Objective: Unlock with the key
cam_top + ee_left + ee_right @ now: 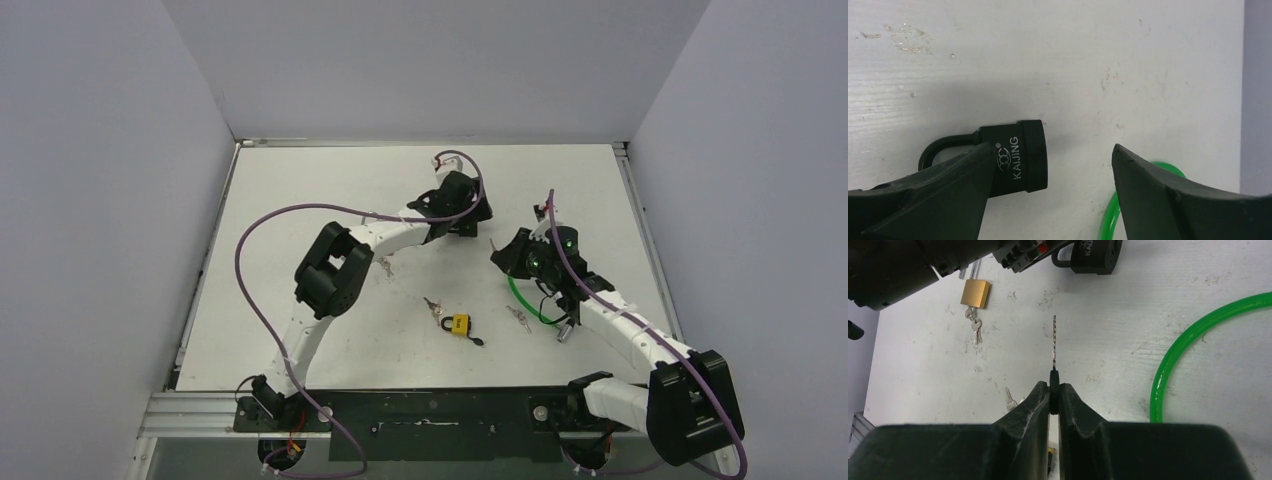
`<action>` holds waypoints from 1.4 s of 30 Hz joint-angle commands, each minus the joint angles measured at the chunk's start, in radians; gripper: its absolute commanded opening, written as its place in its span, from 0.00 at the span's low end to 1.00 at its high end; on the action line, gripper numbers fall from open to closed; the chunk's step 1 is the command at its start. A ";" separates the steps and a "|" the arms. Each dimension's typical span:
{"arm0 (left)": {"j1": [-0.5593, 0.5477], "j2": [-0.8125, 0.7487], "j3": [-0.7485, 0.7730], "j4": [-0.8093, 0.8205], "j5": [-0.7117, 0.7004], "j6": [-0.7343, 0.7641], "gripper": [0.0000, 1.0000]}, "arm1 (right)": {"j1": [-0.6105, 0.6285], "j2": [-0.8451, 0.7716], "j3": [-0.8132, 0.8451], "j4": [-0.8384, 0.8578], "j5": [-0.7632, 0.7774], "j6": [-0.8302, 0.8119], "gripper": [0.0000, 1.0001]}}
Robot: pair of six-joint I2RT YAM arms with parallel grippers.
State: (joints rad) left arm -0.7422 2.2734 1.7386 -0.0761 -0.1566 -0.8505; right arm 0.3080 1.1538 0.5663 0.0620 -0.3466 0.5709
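Note:
A black padlock marked KAIJING lies flat on the white table, its shackle pointing left. My left gripper hovers over it, open; the left finger overlaps the lock body and the right finger stands well apart from it. My right gripper is shut on the black head of a key, whose thin blade points toward the black padlock with a gap between them. From above, the left gripper and right gripper face each other mid-table.
A green cable loop lies right of the key. A brass padlock with keys sits to the left. A yellow padlock, loose keys and a small silver piece lie nearer the arm bases.

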 commanded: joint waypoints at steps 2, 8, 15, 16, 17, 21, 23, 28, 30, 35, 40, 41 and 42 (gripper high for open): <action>-0.026 0.088 0.150 -0.250 -0.177 0.075 0.85 | -0.010 -0.054 -0.015 -0.016 0.034 -0.026 0.00; -0.047 0.160 0.269 -0.377 -0.200 0.119 0.86 | -0.014 -0.063 -0.022 -0.021 0.031 -0.017 0.00; -0.055 0.155 0.296 -0.406 -0.162 0.183 0.66 | -0.015 -0.068 -0.024 -0.022 0.027 -0.007 0.00; -0.054 0.148 0.302 -0.412 -0.157 0.199 0.59 | -0.016 -0.069 -0.023 -0.023 0.025 -0.005 0.00; -0.054 0.142 0.307 -0.420 -0.152 0.220 0.56 | -0.015 -0.071 -0.023 -0.022 0.023 -0.003 0.00; -0.052 0.107 0.316 -0.465 -0.118 0.363 0.43 | -0.015 -0.072 -0.022 -0.023 0.021 0.003 0.00; -0.052 0.083 0.298 -0.482 -0.100 0.449 0.39 | -0.015 -0.071 -0.023 -0.020 0.019 0.007 0.00; -0.040 -0.031 0.136 -0.471 0.013 0.656 0.34 | -0.015 -0.066 -0.030 -0.006 0.002 0.015 0.00; -0.026 -0.112 0.037 -0.440 0.073 0.717 0.34 | -0.016 -0.069 -0.039 0.011 -0.016 0.012 0.00; 0.005 -0.296 -0.208 -0.355 0.206 0.813 0.37 | -0.013 -0.049 -0.119 0.148 -0.071 0.006 0.00; 0.003 -0.411 -0.352 -0.337 0.259 0.959 0.43 | -0.004 0.013 -0.191 0.353 -0.197 0.032 0.00; 0.004 -0.423 -0.369 -0.346 0.267 0.990 0.45 | 0.000 0.023 -0.194 0.375 -0.210 0.037 0.00; 0.004 -0.431 -0.382 -0.357 0.277 1.021 0.47 | 0.005 0.033 -0.191 0.381 -0.213 0.037 0.00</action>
State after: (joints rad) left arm -0.7338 1.9549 1.3853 -0.4957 0.0326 -0.0021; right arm 0.3019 1.1561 0.3798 0.2359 -0.4652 0.5922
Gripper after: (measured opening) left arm 0.500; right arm 0.087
